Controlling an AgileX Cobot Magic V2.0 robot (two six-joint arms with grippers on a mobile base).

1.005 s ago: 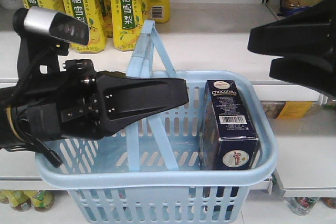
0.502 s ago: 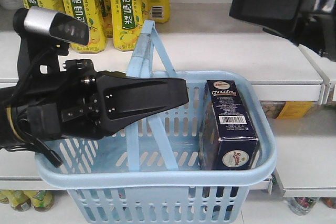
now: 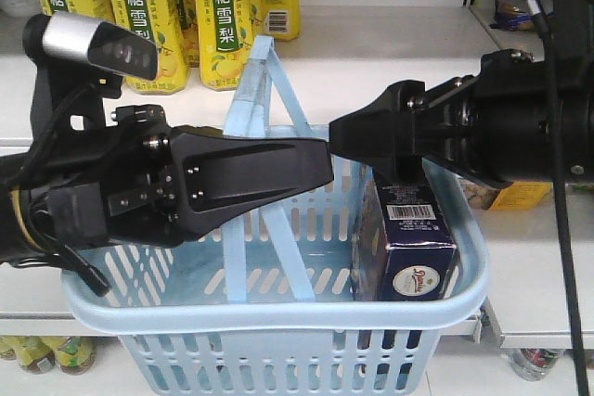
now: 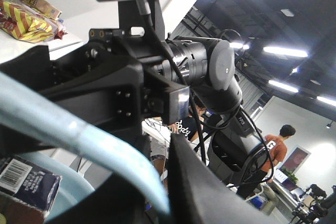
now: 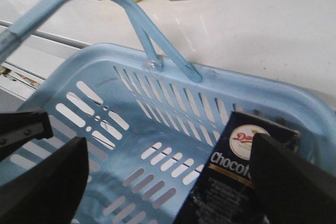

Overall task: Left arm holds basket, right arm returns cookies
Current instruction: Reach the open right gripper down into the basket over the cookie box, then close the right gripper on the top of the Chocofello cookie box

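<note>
Above the basket (image 3: 278, 322), right pincer (image 5: 173, 182) spread wide over cookies (image 3: 413, 243) by the right rim, left pincer (image 3: 278, 173) clenched on handles

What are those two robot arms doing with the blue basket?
The left gripper holds the light blue basket up by its handles. Inside stands a dark cookie box. The right gripper hangs over the basket with its jaws open, one over the box, the other over the empty part of the basket. It has not grabbed the box yet.

Cookies (image 3: 408, 238) stand in the basket's (image 3: 278, 317) right end, below the right pincer (image 3: 371, 141).
</note>
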